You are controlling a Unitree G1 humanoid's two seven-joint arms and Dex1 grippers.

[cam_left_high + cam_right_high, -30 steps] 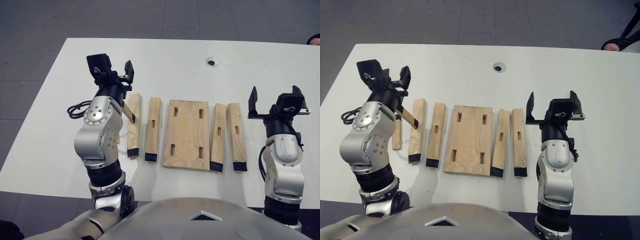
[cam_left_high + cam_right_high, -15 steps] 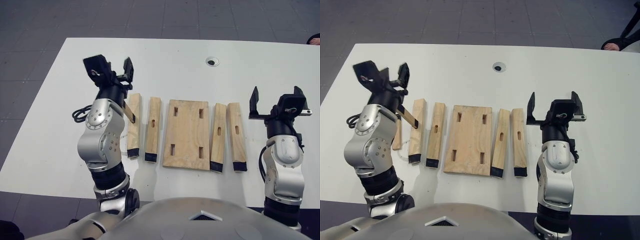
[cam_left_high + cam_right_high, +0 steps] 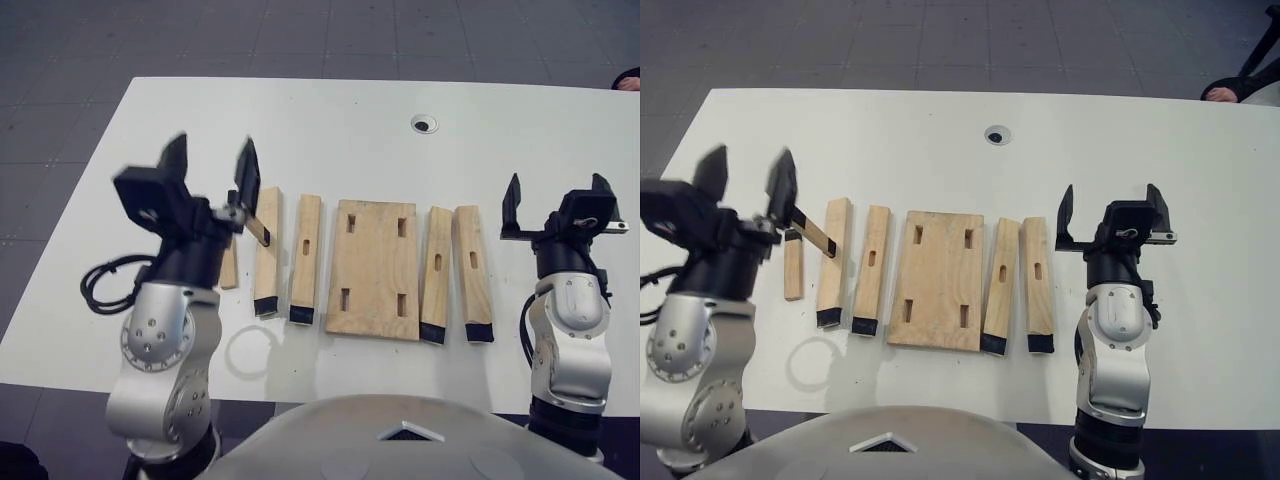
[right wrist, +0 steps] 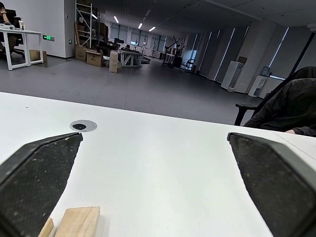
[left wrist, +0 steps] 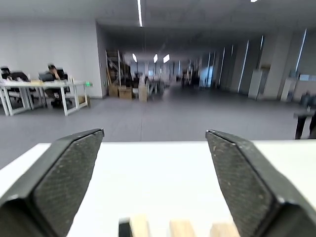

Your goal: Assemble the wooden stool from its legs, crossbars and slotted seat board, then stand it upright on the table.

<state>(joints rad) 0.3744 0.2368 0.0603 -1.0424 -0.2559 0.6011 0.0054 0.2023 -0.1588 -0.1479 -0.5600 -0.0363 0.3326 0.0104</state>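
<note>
The slotted seat board (image 3: 375, 268) lies flat mid-table. Two legs (image 3: 267, 250) (image 3: 305, 257) lie to its left and two more (image 3: 436, 274) (image 3: 473, 272) to its right, all with black ends toward me. One short crossbar (image 3: 229, 270) lies flat beside the leftmost leg. A second crossbar (image 3: 258, 228) stands up out of that leg's slot. My left gripper (image 3: 210, 165) hovers open and empty just left of the crossbars. My right gripper (image 3: 556, 190) is raised, open and empty, right of the legs. Leg ends (image 5: 182, 229) show below the left gripper's fingers (image 5: 64, 182).
A round cable grommet (image 3: 425, 124) sits in the white table (image 3: 350, 140) beyond the board. A black cable (image 3: 100, 285) loops beside my left arm. A faint clear ring (image 3: 250, 350) lies near the front edge. A person's arm shows at the far right edge (image 3: 1240, 85).
My left arm has drawn back toward me and to the left, uncovering the flat crossbar; its gripper stays open. The right arm has barely moved. The wooden parts are as before.
</note>
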